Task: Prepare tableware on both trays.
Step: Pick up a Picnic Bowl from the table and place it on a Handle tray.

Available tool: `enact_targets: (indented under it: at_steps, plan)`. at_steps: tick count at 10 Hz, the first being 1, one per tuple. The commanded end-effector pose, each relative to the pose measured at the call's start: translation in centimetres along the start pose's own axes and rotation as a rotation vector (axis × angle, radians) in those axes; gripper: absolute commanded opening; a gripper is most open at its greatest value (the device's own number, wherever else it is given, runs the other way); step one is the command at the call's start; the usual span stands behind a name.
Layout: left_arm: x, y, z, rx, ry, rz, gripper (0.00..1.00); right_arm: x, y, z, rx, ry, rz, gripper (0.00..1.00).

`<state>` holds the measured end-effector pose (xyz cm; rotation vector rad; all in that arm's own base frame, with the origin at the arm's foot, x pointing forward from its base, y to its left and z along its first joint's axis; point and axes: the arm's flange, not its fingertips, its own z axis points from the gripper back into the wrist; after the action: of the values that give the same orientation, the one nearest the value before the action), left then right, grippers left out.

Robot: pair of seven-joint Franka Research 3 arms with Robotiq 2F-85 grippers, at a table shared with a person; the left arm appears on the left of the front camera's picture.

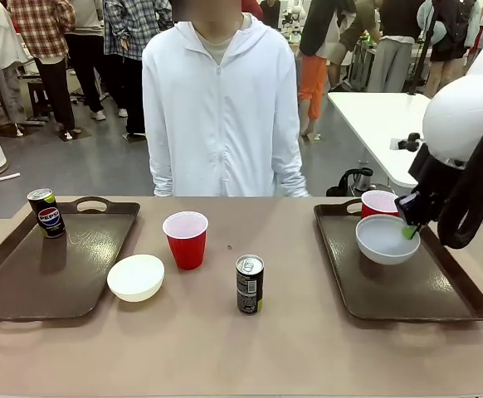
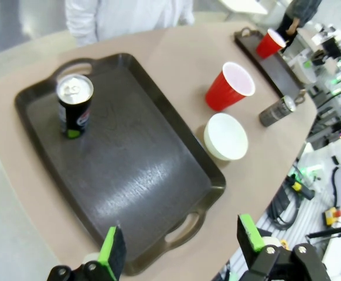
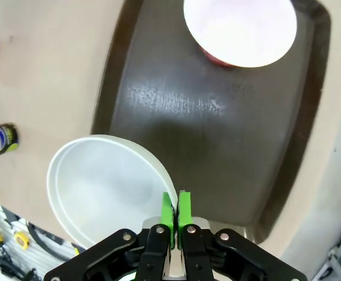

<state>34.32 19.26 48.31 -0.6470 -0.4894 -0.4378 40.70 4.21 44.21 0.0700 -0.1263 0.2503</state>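
Right claw (image 1: pixel 409 231): closed tight, green pads pinching the rim of the pale grey bowl (image 1: pixel 385 240) at its 3 o'clock in the front view.
Pale grey bowl: sits over the far half of the right tray (image 1: pixel 416 292); resting or lifted, cannot tell.
Right tray: dark brown with a raised rim, at the table's 3 o'clock; carries an upright red cup (image 1: pixel 380 203) at the bowl's 12 o'clock, close to the far handle.
Left claw (image 2: pixel 181 241): jaws spread wide, gripping nothing; hangs short of the left tray (image 2: pixel 135 170), facing the end handle opposite the can.
Left tray: at the table's 9 o'clock; holds one dark can (image 1: pixel 46 212), upright at the 11 o'clock corner.
Table middle: white bowl (image 1: pixel 136 276) just beside the left tray's right rim; second red cup (image 1: pixel 185 239) upright at that bowl's 1 o'clock; second can (image 1: pixel 249 283) upright at the bowl's 3 o'clock, apart from both trays.
Surface: tan matte tabletop (image 1: pixel 225 352).
Room: person in a white zipped hoodie (image 1: pixel 221 108) at the table's 12 o'clock, arms down; behind, grey floor, other people standing, a white table (image 1: pixel 374 116) towards 2 o'clock.
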Motion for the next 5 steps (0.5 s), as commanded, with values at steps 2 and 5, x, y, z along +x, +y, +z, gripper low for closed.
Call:
enact_targets:
  at_steps: [2, 5]
  plan:
    - [0.0, 0.1, 0.0, 0.003, 0.004, -0.013, 1.0, 0.7, -0.4, -2.3, -0.022, 0.046, -0.009, 0.04]
    - [0.0, 0.1, 0.0, 0.003, 0.004, -0.013, 1.0, 0.7, -0.8, -5.0, -0.043, 0.097, -0.028, 0.04]
